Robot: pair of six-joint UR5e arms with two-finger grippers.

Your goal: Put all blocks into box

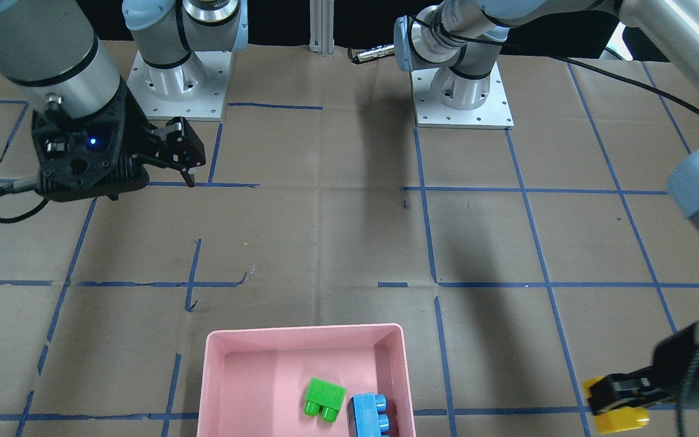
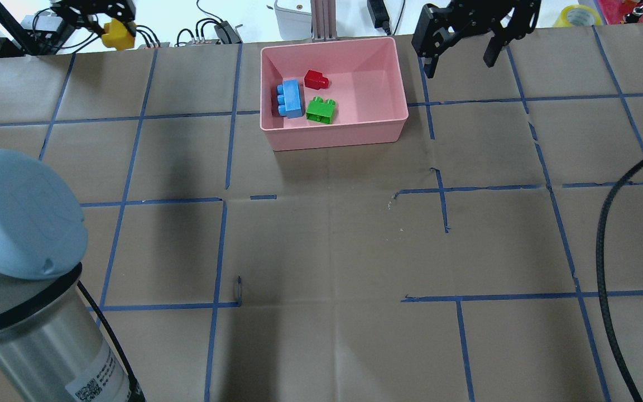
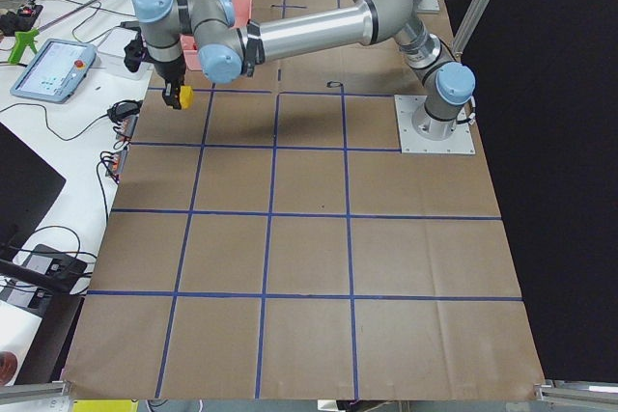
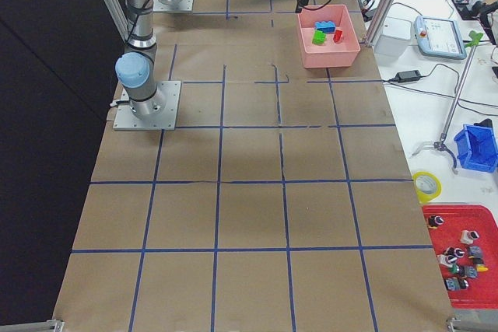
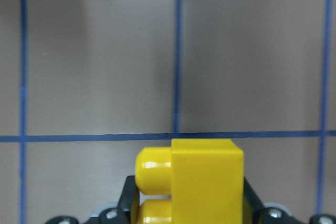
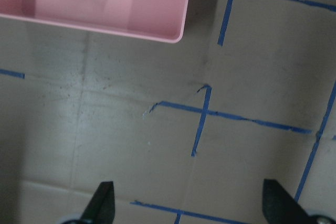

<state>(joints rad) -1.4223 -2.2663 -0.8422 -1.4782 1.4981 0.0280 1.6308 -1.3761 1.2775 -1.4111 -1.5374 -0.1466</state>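
Observation:
The pink box (image 2: pixel 332 142) stands at the table's far edge, in the middle. In it lie the blue block (image 2: pixel 291 99), the red block (image 2: pixel 316 79) and the green block (image 2: pixel 321 109). My left gripper (image 2: pixel 110 23) is shut on the yellow block (image 2: pixel 116 38) and holds it above the table's far left edge, well to the left of the box. The left wrist view shows the yellow block (image 5: pixel 205 182) between the jaws. My right gripper (image 2: pixel 461 56) is open and empty, raised just right of the box. The right wrist view shows the box corner (image 6: pixel 105 19).
My left arm's elbow (image 2: pixel 14 223) fills the near left of the overhead view. A black cable (image 2: pixel 600 251) hangs at the right. Operators' cables and devices lie beyond the far edge. The two arm bases (image 1: pixel 173 85) (image 1: pixel 462 100) stand at the robot's side.

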